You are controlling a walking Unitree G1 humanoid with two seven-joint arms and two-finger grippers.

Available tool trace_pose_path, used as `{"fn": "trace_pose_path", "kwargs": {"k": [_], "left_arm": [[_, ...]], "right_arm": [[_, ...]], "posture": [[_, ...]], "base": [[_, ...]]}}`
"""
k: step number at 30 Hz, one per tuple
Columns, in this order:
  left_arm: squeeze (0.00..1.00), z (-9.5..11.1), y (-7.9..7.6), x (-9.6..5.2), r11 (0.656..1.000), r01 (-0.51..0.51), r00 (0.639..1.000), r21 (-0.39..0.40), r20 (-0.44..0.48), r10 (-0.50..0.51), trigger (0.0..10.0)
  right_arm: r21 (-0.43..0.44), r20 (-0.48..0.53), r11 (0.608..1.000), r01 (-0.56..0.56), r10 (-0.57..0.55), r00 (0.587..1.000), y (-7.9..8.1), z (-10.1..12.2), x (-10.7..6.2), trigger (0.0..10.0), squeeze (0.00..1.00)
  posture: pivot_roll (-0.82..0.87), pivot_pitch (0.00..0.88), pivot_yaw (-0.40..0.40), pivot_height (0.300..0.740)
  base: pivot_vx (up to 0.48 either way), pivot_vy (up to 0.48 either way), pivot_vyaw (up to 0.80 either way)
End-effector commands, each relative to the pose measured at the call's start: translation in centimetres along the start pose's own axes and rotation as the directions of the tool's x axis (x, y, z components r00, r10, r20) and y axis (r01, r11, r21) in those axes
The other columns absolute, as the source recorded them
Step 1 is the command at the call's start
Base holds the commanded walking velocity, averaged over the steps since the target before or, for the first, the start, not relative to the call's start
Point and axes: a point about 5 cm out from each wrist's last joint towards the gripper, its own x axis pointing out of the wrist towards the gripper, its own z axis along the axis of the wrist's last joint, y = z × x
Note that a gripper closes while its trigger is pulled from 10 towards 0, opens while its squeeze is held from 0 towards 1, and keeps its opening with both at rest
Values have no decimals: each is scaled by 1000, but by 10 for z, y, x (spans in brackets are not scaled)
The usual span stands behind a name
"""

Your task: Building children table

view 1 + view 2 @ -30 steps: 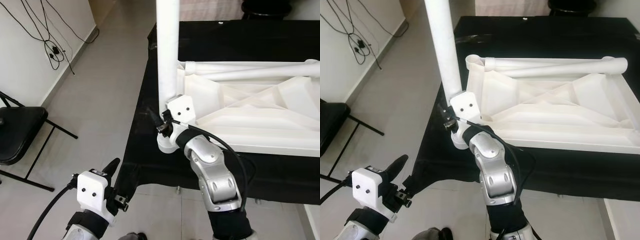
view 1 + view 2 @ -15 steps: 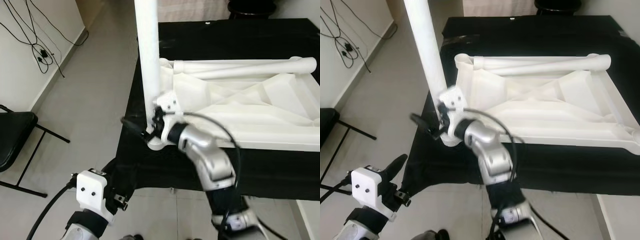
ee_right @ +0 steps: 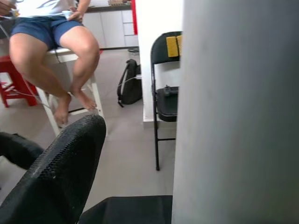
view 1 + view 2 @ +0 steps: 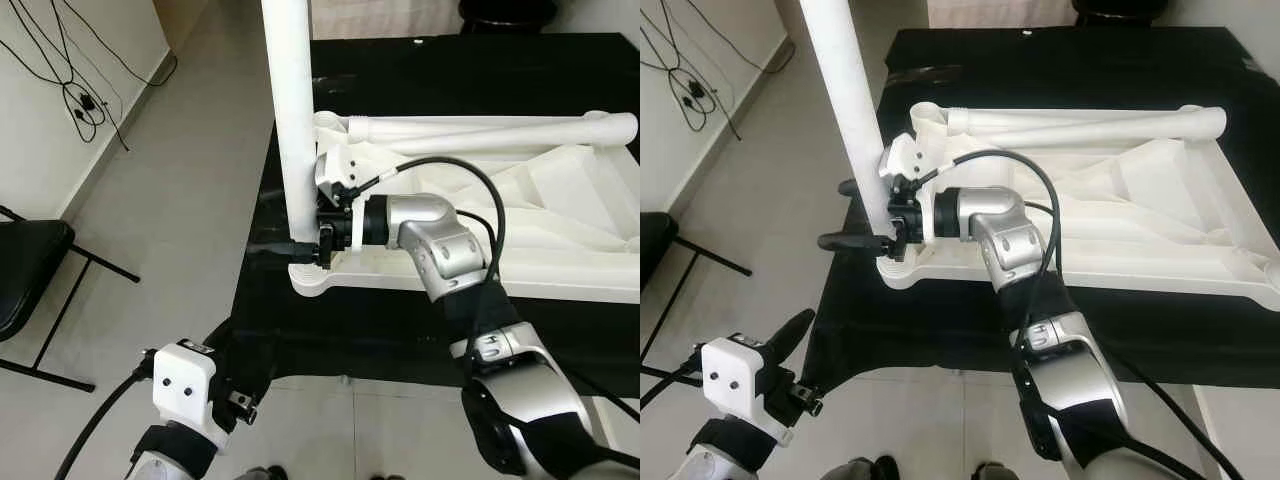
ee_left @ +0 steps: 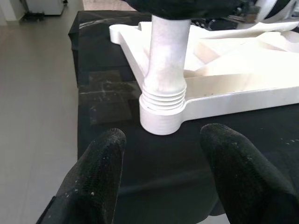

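Note:
The white children's table top [image 4: 1090, 220] lies upside down on a black-covered surface [image 4: 940, 330]. One white leg [image 4: 850, 110] stands upright in the near-left corner socket [image 4: 898, 270]; its threaded base [image 5: 163, 95] sits just above the socket. My right gripper [image 4: 835, 214] reaches across the table top. Its fingers [image 4: 845, 241] straddle the leg low down, open, with a gap beside the leg in the right wrist view. My left gripper [image 5: 166, 135] hangs low in front of the corner, open and holding nothing.
Two more white legs [image 4: 1080, 125] lie along the far side of the table top. A black folding chair [image 4: 25, 280] stands on the floor at left, with cables [image 4: 85, 100] on the wall. A seated person [image 3: 56, 42] and another chair [image 3: 166, 93] show beyond the leg.
My right arm has swung from the near side of the leg to reach it sideways from over the table top, its fingers now level on both sides. The camera shifted slightly.

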Motion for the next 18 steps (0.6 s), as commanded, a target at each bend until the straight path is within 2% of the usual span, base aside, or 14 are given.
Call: {"fn": "trace_pose_path", "kwargs": {"k": [1, 2, 8, 14, 15, 16, 18], "left_arm": [[0, -1, -1, -3, 1000, -9, 1000, 2, -14, 9, 10000], [0, -1, -1, -2, 1000, -9, 1000, 2, -13, 9, 10000], [0, -1, -1, -2, 1000, -10, 1000, 1, -13, 10, 10000], [0, -1, -1, -2, 1000, -10, 1000, 0, -11, 10, 10000], [0, -1, -1, -2, 1000, -11, 1000, -1, -11, 11, 10000], [0, -1, -1, -2, 1000, -11, 1000, -1, -11, 11, 10000], [0, -1, -1, -2, 1000, -11, 1000, -1, -11, 11, 10000]], "right_arm": [[2, -3, 996, -86, 86, 996, 3, -1, 9, 1569, 0], [8, -6, 994, -113, 113, 994, 3, -2, 9, 0, 0], [16, -4, 988, -151, 151, 989, 2, -3, 9, 0, 0], [8, 10, 994, -107, 106, 994, -3, -2, 5, 0, 0], [-5, 14, 1000, -7, 8, 1000, -8, -5, 2, 0, 0], [-5, 14, 1000, -7, 8, 1000, -8, -5, 2, 0, 0], [-6, 13, 995, 100, -100, 995, -10, -10, 0, 0, 0]], "posture": [[108, 219, 15, 740], [107, 220, 14, 740], [103, 220, 13, 740], [101, 220, 13, 740], [91, 218, 14, 740], [91, 218, 14, 740], [90, 218, 13, 740]], "base": [[0, 0, 0], [0, 0, 0], [0, 0, 0], [0, 0, 0], [0, 0, 0], [0, 0, 0], [0, 0, 0]]}}
